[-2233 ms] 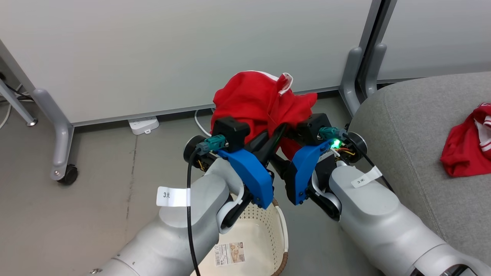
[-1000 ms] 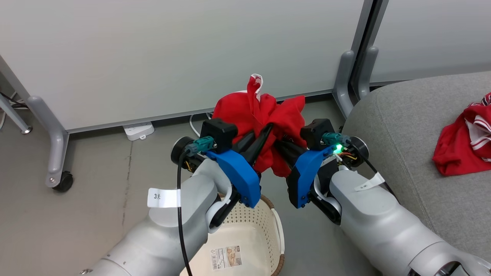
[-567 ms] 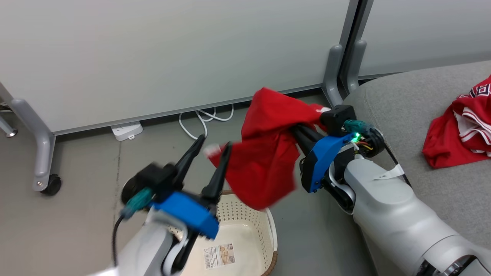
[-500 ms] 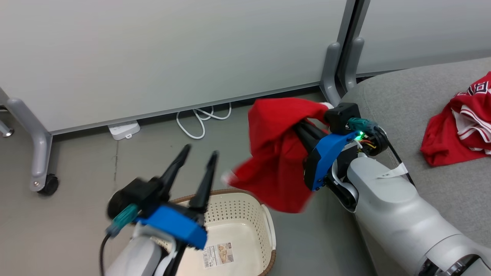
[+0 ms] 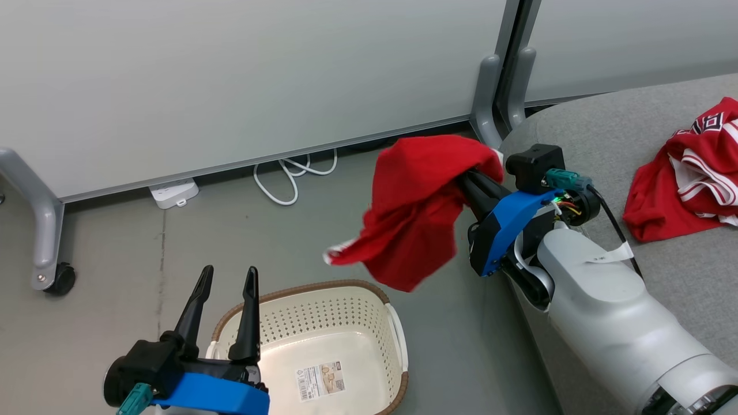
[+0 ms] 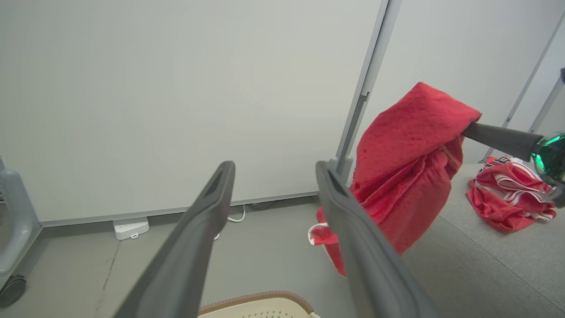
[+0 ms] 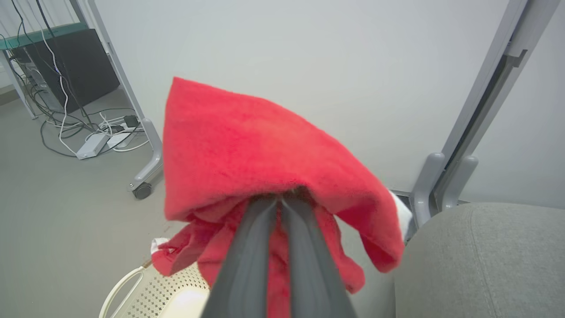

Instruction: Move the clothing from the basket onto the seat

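A plain red garment with white trim hangs in the air from my right gripper, which is shut on it beside the left edge of the grey seat. The same garment drapes over the closed fingers in the right wrist view and shows at the right of the left wrist view. A red striped jersey lies crumpled on the seat. My left gripper stands open and holds nothing, low at the left by the rim of the cream basket, which holds no clothes.
A white partition wall with grey wheeled legs runs across the back. A power strip and a white cable lie on the grey floor at its foot. A label sticks to the basket's bottom.
My left gripper let go of the red garment, opened and dropped down and left to the basket. The right gripper carried the garment rightward toward the seat. The camera turned right.
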